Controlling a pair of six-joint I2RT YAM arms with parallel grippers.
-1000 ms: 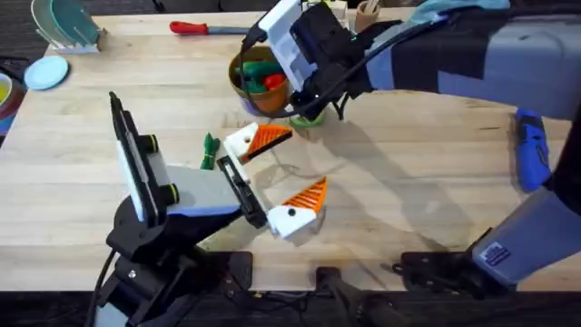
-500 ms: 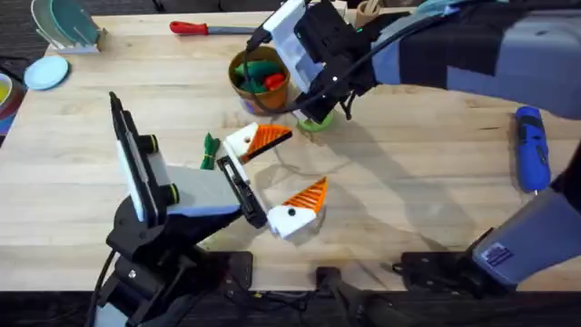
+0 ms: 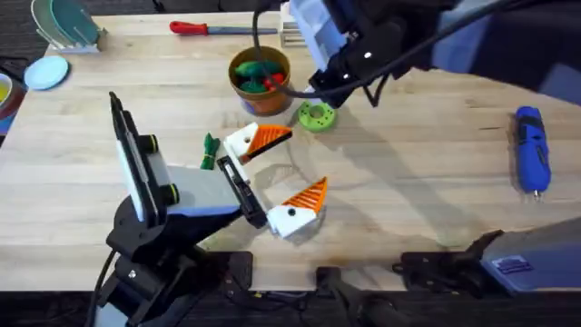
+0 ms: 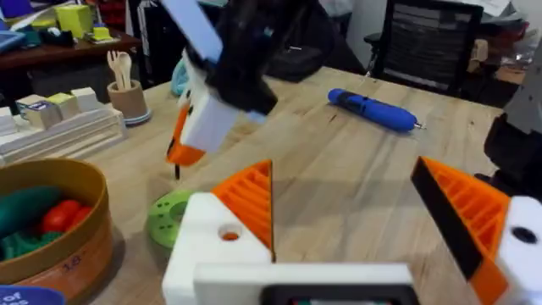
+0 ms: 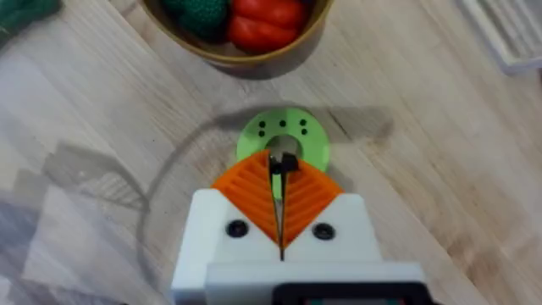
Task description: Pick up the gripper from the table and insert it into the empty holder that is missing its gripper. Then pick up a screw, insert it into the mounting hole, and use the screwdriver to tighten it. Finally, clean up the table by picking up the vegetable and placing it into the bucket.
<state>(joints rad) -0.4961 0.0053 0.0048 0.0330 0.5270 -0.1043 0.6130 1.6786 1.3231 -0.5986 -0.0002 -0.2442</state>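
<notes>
Your right gripper is pinched on something tiny and dark, likely a screw, above the green round holed disc; lift straight, keep it pinched.

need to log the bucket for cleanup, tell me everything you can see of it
The bucket is a small round orange-brown pot with a tan rim, standing upright and open-topped at the table's far middle. It looks like plastic or painted wood. Inside lie green and red toy vegetables. A green disc with holes lies just beside it on the wood, apart from it. The right gripper, shut, hangs over that disc, not touching the bucket.
</notes>
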